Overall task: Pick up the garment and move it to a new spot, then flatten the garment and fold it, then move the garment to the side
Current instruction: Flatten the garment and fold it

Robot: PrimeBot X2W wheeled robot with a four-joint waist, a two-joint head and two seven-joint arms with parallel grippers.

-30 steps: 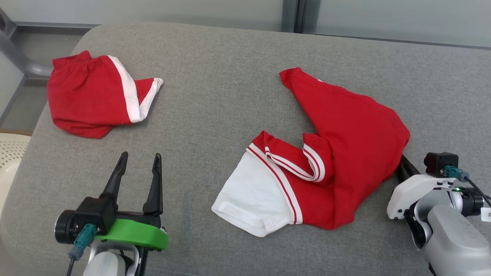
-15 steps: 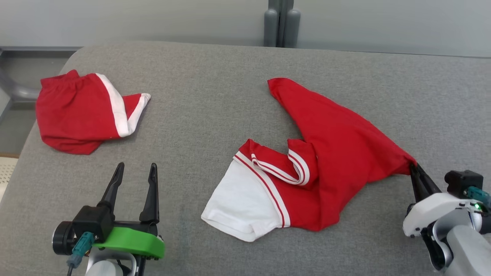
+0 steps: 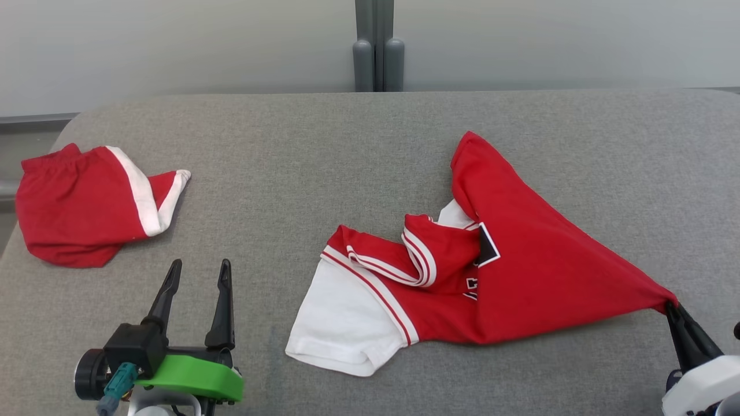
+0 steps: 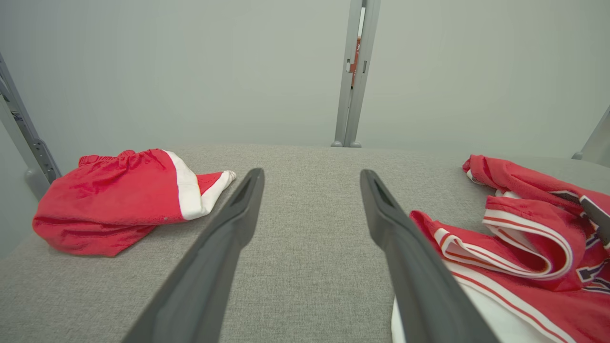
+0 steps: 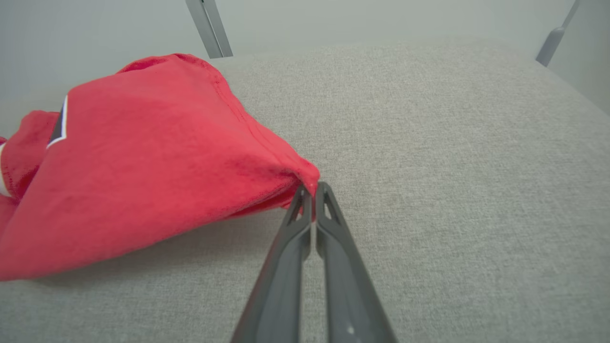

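Head view, near left: my left gripper (image 3: 196,264) rests wide and empty, in reserve. Near right, my right gripper (image 3: 669,305), fully closed, pinches a corner of the red garment (image 3: 537,277), holding it taut over the grey cushion (image 3: 347,144) for relocation. Red shorts (image 3: 75,214) lie far left.

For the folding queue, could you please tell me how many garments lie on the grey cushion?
2: the red-and-white shirt right of centre, pinched by the right gripper; red shorts at far left.

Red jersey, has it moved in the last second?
Yes: the right gripper has dragged a corner of the red jersey rightward, away from the red shorts.
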